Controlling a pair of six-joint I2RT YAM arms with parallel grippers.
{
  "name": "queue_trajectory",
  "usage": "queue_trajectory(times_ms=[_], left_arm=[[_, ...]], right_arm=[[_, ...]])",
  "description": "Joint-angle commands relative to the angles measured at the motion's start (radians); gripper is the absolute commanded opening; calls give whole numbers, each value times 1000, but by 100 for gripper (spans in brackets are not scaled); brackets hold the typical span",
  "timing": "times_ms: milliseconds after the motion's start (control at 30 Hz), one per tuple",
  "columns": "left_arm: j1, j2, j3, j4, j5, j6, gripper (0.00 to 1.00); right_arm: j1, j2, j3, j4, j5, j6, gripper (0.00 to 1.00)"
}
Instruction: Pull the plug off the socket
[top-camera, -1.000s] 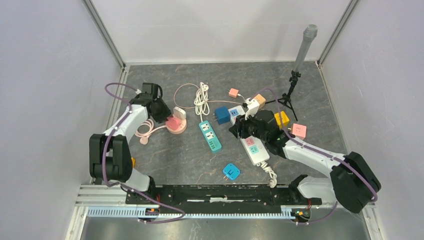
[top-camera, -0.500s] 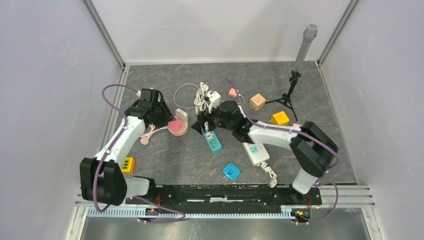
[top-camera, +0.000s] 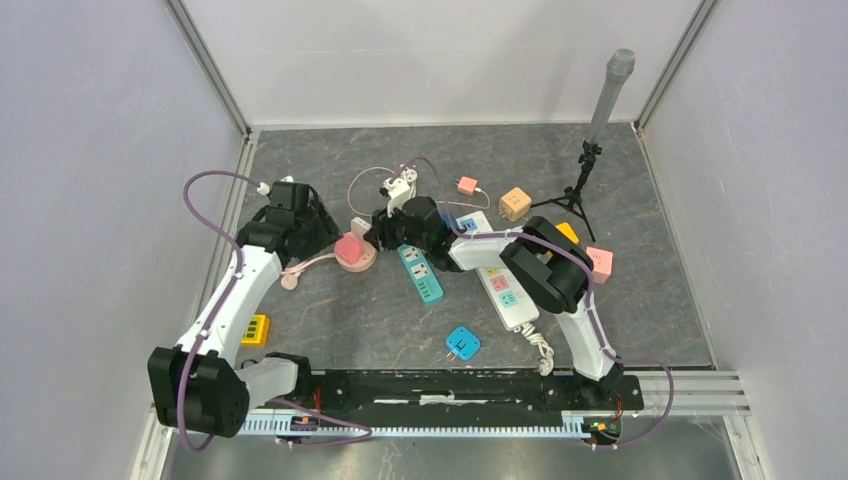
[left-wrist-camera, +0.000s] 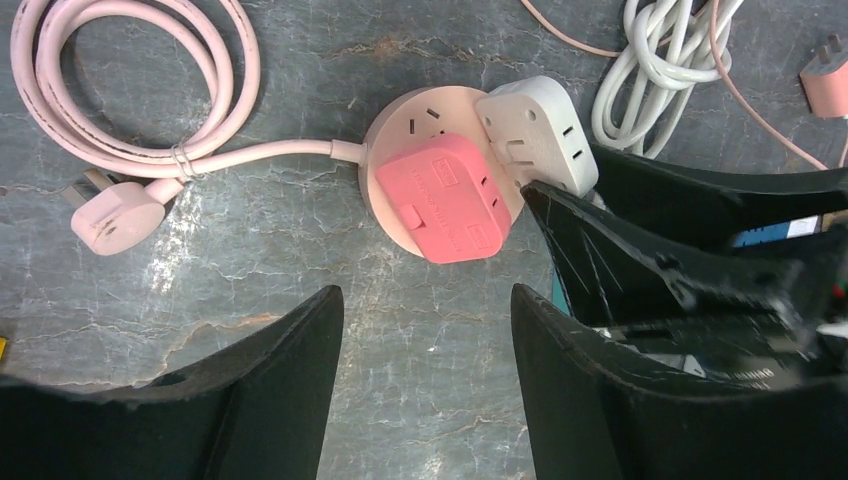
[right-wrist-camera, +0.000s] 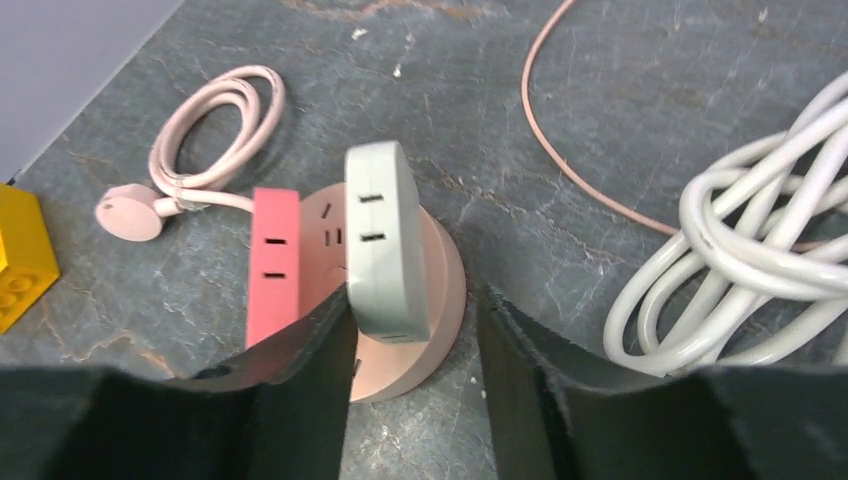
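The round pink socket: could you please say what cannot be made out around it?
- Left wrist: the right tool covers the white plug's lower right corner.
- Right wrist: a finger hides the pink plug's lower end; whether it touches the white plug is unclear.
- All views: the pins, sunk inside the socket.

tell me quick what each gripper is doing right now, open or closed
Left gripper: open, empty, near the round pink socket.
Right gripper: open, fingers either side of the white plug, not clamped.

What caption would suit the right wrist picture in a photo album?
Open right gripper lined up on the white plug, seated beside a pink plug in the round pink socket.
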Motion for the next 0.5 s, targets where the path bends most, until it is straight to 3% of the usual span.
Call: queue_trajectory(times_ms=[0,100,200,467], left_arm=[[5,-34,7,-3,-10,26,70],[5,-26,0,12,15,24,71],[5,-6,-12,27,32,12,72],[3,72,-40,68,89,-7,73]], right_arm=[[5,16,36,109,7,-11,44],[15,-9,-2,121,26,-25,27],[33,-66,-78,121,79,-38,19],[141,-209,-250,-45,412,50,14]])
